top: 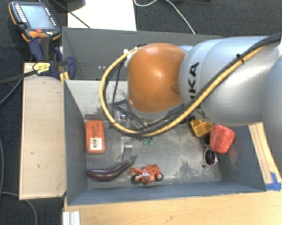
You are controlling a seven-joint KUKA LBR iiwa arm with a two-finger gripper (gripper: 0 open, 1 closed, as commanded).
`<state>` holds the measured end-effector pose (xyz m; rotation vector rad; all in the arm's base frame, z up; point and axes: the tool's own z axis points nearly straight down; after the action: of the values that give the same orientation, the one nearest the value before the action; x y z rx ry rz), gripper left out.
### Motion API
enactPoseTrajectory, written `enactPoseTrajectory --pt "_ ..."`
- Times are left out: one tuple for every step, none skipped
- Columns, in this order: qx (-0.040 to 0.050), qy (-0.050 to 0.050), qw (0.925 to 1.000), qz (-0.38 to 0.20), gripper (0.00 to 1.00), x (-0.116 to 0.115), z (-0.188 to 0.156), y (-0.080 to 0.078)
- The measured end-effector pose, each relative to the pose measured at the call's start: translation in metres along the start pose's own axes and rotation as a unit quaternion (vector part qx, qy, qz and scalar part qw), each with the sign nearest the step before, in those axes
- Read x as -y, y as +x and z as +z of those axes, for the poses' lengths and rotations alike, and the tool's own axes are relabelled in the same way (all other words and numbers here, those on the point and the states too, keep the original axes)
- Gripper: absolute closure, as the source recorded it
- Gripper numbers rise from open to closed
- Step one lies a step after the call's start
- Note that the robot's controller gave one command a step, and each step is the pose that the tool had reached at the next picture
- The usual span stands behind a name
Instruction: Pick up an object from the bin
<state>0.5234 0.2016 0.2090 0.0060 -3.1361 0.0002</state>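
Note:
Below the arm's orange cover, my gripper (127, 146) reaches down to the bin floor left of centre. An orange flat box (95, 136) with a white label lies just to its left. A dark purple eggplant (108, 171) lies in front of it by the near wall, its stem end pointing up toward the gripper. A small red and orange toy (146, 174) rests to the right of the eggplant. A small green piece (148, 142) sits just right of the gripper. Nothing can be seen held.
At the bin's right lie a red rounded object (221, 138), a yellow piece (200, 126) partly under the arm, and a small black round thing (209, 157). The arm and its cover hide the middle and back of the bin.

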Motion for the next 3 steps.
enactPoseTrajectory --pt "0.0039 -0.001 1.0000 0.003 0.00 0.001 -0.005 -0.002" --pt "-0.0001 -0.001 0.9996 0.029 0.00 -0.037 0.141 0.043" --pt "0.0042 -0.002 0.9973 0.074 0.00 -0.035 0.061 0.044"
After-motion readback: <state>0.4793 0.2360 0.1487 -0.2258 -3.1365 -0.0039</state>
